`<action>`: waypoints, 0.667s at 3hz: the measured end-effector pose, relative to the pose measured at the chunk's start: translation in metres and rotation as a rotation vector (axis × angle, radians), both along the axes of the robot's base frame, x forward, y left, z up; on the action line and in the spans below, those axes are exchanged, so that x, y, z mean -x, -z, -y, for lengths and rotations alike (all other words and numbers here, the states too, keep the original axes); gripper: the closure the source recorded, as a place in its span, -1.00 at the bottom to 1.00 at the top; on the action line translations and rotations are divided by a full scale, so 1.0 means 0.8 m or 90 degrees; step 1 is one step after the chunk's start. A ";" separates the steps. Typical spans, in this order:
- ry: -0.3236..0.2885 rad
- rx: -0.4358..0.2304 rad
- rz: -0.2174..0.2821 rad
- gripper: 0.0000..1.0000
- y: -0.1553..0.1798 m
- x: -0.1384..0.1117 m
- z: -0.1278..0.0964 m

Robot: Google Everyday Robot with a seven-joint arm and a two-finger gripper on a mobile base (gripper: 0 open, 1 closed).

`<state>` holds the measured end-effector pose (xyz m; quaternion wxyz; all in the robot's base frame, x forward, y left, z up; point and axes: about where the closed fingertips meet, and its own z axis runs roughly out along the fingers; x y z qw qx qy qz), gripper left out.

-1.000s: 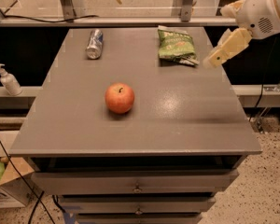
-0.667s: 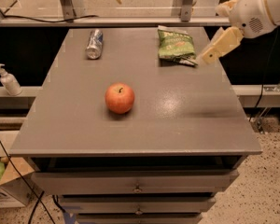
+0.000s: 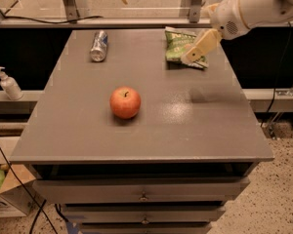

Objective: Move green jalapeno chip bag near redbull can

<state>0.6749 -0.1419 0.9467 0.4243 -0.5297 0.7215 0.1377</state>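
Observation:
The green jalapeno chip bag (image 3: 178, 45) lies at the back right of the grey table top (image 3: 151, 126). The redbull can (image 3: 99, 45) lies on its side at the back left, well apart from the bag. My gripper (image 3: 196, 50) comes in from the upper right on a white arm (image 3: 254, 6) and hangs over the bag's right edge, partly covering it.
A red apple (image 3: 125, 102) sits near the table's middle, left of centre. A white pump bottle (image 3: 9, 84) stands on a lower ledge at the far left. Drawers (image 3: 144, 194) sit below the front edge. A metal rail runs along the back.
My gripper has moved left from beyond the table's right edge and now hangs over the chip bag. The bag, can and apple have not moved.

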 end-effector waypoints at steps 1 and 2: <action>0.014 -0.019 -0.003 -1.00 0.019 -0.035 -0.015; 0.042 -0.021 -0.009 -1.00 0.039 -0.068 -0.016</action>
